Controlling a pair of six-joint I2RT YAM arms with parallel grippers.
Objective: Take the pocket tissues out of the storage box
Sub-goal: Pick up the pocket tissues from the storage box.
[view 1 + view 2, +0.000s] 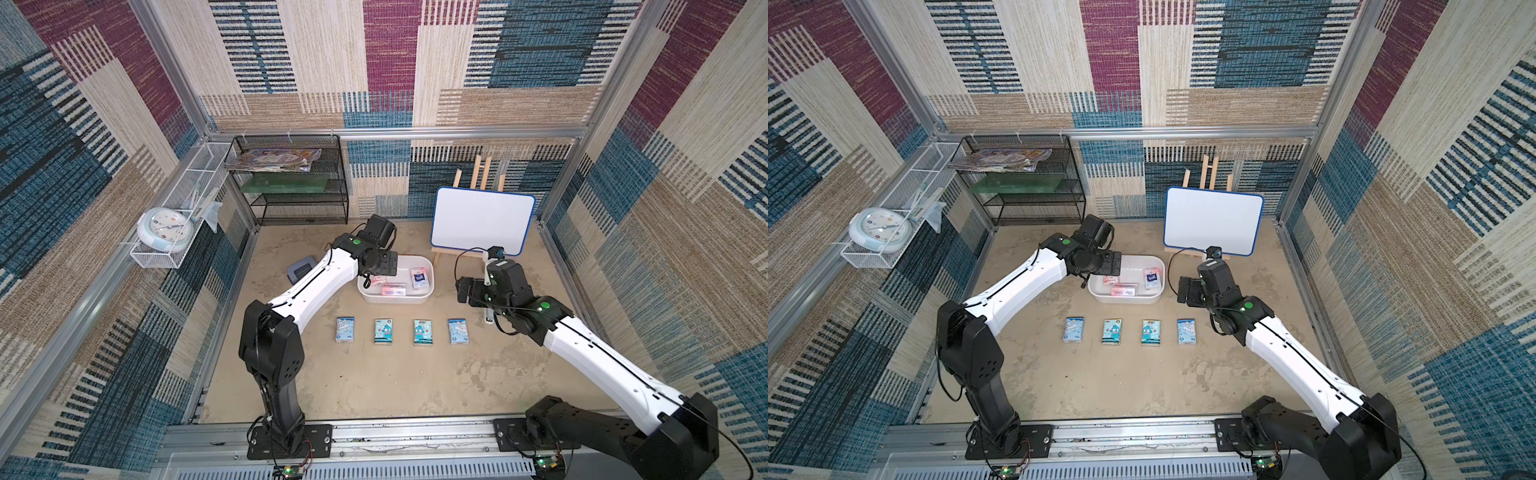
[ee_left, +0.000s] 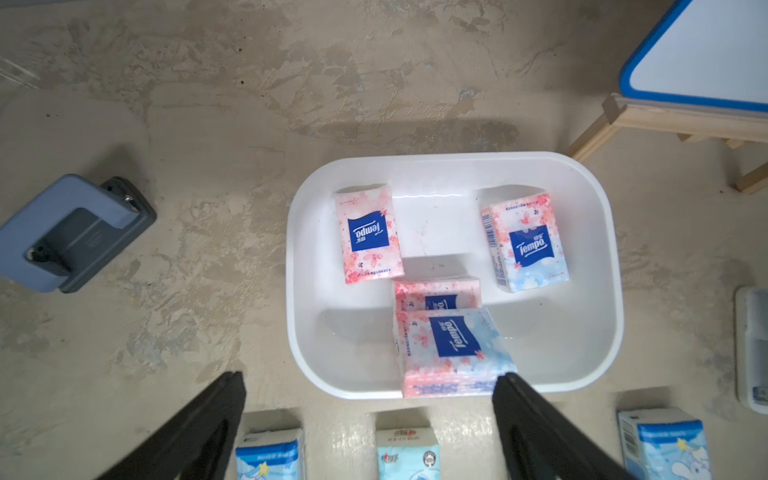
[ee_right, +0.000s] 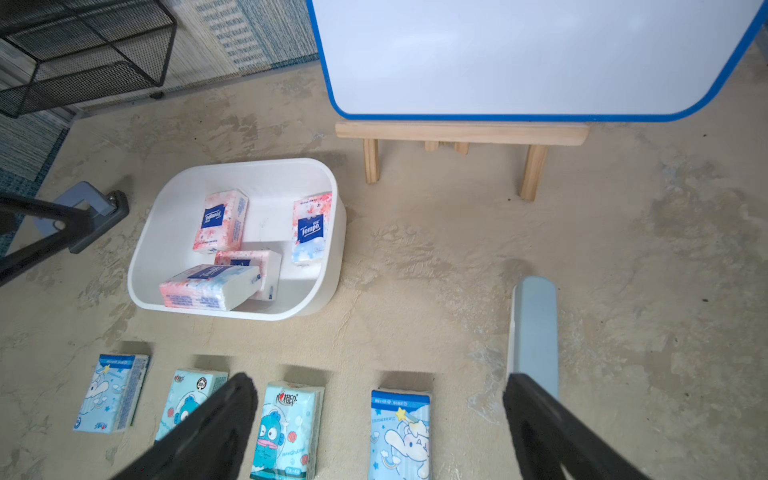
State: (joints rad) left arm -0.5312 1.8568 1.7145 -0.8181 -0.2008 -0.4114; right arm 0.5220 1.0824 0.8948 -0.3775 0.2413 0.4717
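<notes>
The storage box [image 1: 428,266] is a white tub on the table, seen in both top views [image 1: 1159,266]. Several pink and pale blue pocket tissues lie inside it: one flat [image 2: 370,235], one against the wall [image 2: 528,245], and one [image 2: 453,349] lying on another [image 2: 436,293]. Several light blue packets [image 1: 383,331] lie in a row in front of the box. My left gripper [image 2: 370,380] hangs open above the box's near left rim, holding nothing. My right gripper [image 3: 380,382] is open to the right of the box, above a cartoon packet [image 3: 399,432].
A grey-blue hole punch [image 2: 70,232] lies left of the box. A whiteboard on a wooden easel [image 1: 482,220] stands behind and to the right. A pale grey oblong object [image 3: 534,328] lies by my right gripper. A black mesh shelf [image 1: 291,183] stands at the back left.
</notes>
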